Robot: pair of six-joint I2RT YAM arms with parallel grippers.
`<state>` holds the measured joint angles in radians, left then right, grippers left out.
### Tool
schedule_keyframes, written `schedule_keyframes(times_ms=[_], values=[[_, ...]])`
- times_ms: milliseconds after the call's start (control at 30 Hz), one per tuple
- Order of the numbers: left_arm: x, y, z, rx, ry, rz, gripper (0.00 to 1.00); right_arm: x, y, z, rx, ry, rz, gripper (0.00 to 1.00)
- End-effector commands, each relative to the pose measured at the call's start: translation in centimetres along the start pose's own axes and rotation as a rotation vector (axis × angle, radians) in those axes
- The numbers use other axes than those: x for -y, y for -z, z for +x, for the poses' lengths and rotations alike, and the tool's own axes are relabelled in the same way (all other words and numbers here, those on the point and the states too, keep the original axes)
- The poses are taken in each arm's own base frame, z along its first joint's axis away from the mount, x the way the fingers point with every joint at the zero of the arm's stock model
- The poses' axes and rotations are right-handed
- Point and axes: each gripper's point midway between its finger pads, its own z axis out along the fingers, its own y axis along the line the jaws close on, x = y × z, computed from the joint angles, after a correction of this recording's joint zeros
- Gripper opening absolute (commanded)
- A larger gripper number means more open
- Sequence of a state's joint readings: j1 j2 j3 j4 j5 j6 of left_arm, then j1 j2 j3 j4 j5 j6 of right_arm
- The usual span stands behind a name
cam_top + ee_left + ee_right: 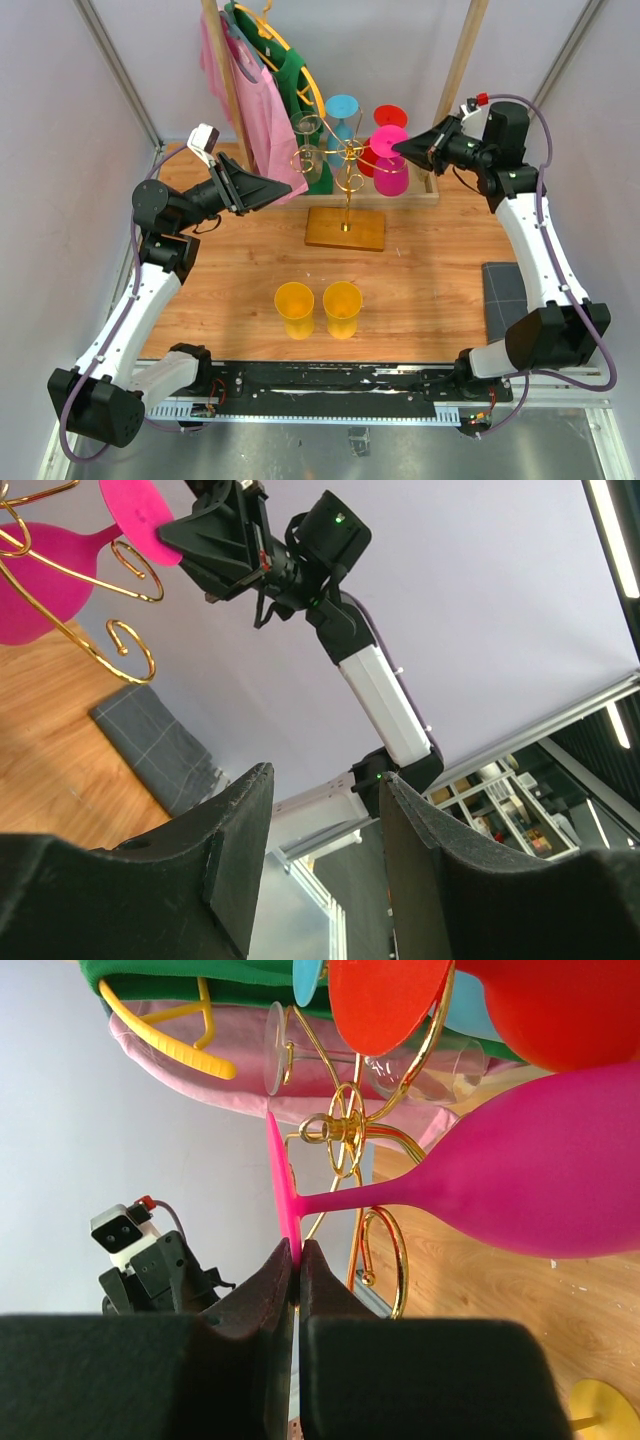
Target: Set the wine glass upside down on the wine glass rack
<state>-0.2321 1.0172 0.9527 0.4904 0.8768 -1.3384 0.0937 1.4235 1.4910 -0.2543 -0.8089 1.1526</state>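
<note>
Wine glass (391,175), pink, is held foot-up with its stem vertical at 3 o'clock of the rack (345,230). The right gripper (402,148), nearer, pinches its foot rim; the left gripper (325,780) gapes empty at 9 o'clock.

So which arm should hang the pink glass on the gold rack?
Right arm. The right gripper is shut on the pink glass by its foot, next to the gold rack. The left gripper is open, empty and off to one side.

Overhead, two close wrist views; common rack (347,190)
</note>
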Motion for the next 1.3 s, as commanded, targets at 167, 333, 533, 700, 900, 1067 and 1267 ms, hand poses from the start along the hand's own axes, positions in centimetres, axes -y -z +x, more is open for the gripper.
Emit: schedule_keyframes(times_ms=[167, 333, 533, 700, 900, 1067, 1267], values=[[0.4, 0.4, 0.1, 0.001, -0.032, 0.01, 0.52, -0.3, 0.1, 2.2, -0.072, 0.01, -0.03, 0.01], [0.2, 0.4, 0.2, 0.001, -0.029, 0.007, 0.52, -0.6, 0.6, 2.5, -0.071, 0.016, -0.036, 0.01], [-0.1, 0.4, 0.3, 0.002, -0.024, 0.003, 0.52, -0.9, 1.4, 3.3, -0.069, 0.024, -0.045, 0.01], [-0.1, 0.5, 0.3, 0.003, -0.023, 0.003, 0.52, -1.3, 2.4, 3.8, -0.051, 0.043, -0.053, 0.01], [0.0, 0.6, 0.4, 0.003, -0.022, 0.005, 0.52, -0.4, 3.6, 2.8, 0.019, 0.052, -0.027, 0.01], [0.1, 0.5, 0.4, 0.004, -0.023, 0.006, 0.52, 0.3, 3.9, 1.7, 0.047, 0.051, -0.012, 0.01], [0.1, 0.6, 0.4, 0.006, -0.022, 0.005, 0.52, 1.0, 3.2, 0.7, 0.052, 0.044, -0.009, 0.01]])
